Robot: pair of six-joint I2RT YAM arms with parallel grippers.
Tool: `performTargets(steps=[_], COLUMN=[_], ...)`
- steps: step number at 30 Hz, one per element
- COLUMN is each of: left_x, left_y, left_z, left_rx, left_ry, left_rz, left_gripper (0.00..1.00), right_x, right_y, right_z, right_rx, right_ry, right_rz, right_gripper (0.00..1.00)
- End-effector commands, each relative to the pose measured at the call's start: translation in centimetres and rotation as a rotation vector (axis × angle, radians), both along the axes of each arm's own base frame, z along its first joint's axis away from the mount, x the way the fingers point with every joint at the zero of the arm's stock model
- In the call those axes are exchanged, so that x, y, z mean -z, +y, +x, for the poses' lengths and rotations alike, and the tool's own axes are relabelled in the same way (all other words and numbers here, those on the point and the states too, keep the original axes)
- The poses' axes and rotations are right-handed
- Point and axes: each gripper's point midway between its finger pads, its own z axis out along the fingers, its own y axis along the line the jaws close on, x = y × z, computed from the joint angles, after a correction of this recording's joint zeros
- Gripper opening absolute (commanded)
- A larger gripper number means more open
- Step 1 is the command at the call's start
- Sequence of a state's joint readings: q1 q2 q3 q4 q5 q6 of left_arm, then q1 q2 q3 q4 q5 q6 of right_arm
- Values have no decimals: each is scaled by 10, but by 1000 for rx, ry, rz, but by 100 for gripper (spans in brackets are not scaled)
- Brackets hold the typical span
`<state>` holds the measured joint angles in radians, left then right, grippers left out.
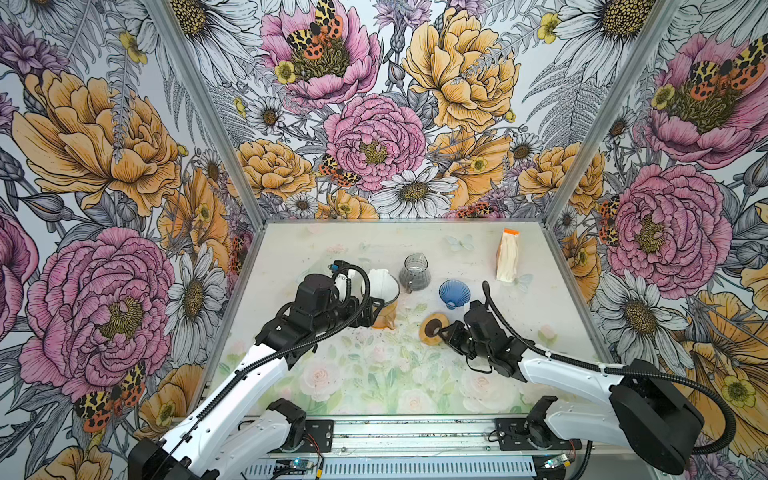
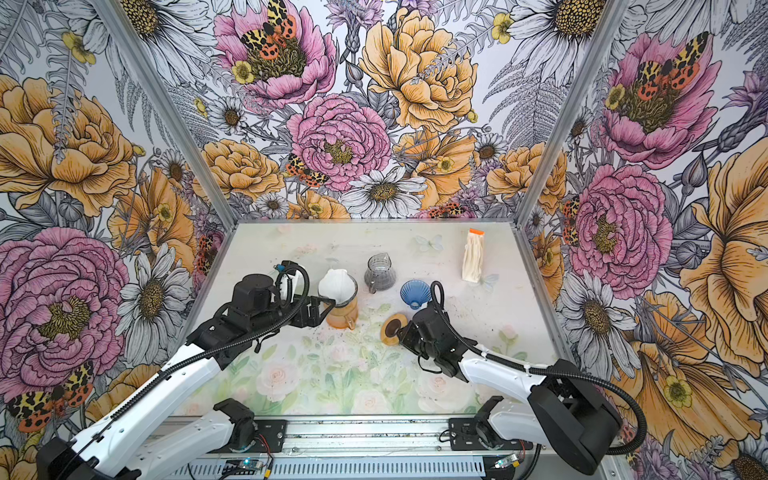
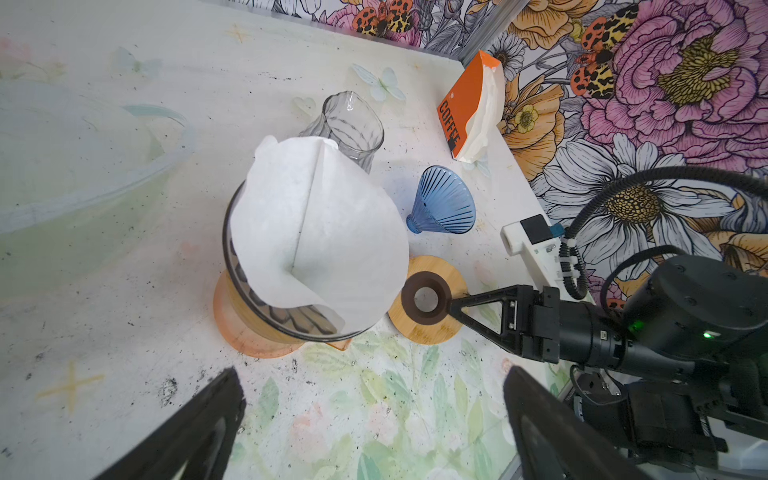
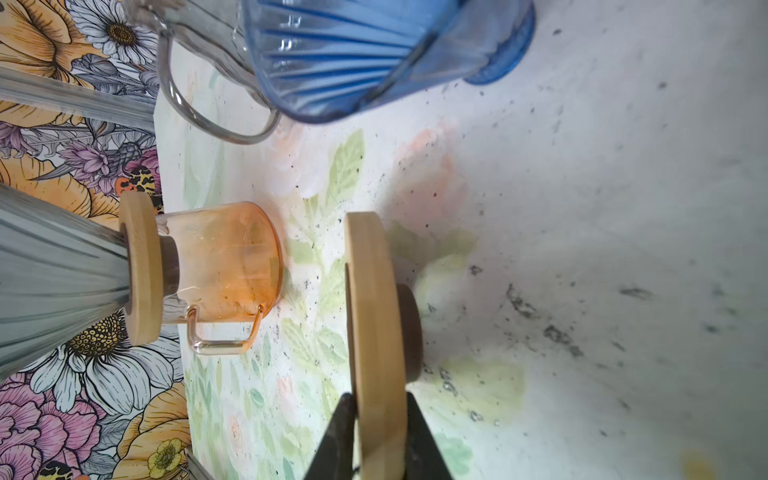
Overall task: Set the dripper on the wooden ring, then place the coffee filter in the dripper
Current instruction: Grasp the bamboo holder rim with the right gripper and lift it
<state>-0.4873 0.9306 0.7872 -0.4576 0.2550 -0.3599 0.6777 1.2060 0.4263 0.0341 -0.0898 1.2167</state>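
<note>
The white paper coffee filter (image 1: 380, 281) (image 3: 316, 232) sits open in the grey ribbed glass dripper (image 3: 286, 318) (image 4: 54, 282), which stands on an orange glass carafe (image 1: 385, 318) (image 4: 224, 262). My left gripper (image 2: 322, 309) (image 3: 374, 386) is open in the air, up by the dripper. My right gripper (image 1: 444, 330) (image 4: 380, 409) is shut on the rim of a wooden ring (image 1: 430, 332) (image 3: 419, 332) (image 4: 374, 311) with a brown collar. A blue glass dripper cone (image 1: 454, 293) (image 3: 444, 201) stands mouth up behind the ring.
A grey glass carafe (image 1: 415, 274) (image 3: 353, 129) stands behind the orange one. An orange packet of paper filters (image 1: 508, 257) (image 3: 461, 108) lies at the back right near the wall. Dark coffee grounds speckle the table (image 1: 374, 374).
</note>
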Motion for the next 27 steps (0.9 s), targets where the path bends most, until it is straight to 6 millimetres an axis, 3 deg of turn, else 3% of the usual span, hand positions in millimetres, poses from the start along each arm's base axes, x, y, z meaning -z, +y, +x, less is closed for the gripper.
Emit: performTargets(steps=[1, 9, 16, 27], left_x=[-21, -28, -30, -52], left_y=[-4, -6, -7, -10], left_z=[6, 5, 7, 13], left_rx=[14, 28, 29, 35], left_ry=[-53, -66, -69, -108], left_rz=[-30, -40, -38, -52], left_gripper=[99, 99, 99, 99], right_x=[-5, -24, -35, -94], right_y=[-3, 8, 15, 19], right_z=[-2, 0, -1, 10], right_rx=[-15, -100, -160, -214], right_ry=[-18, -85, -125, -276], right_rz=[-40, -44, -44, -41], right_gripper=[12, 1, 0, 0])
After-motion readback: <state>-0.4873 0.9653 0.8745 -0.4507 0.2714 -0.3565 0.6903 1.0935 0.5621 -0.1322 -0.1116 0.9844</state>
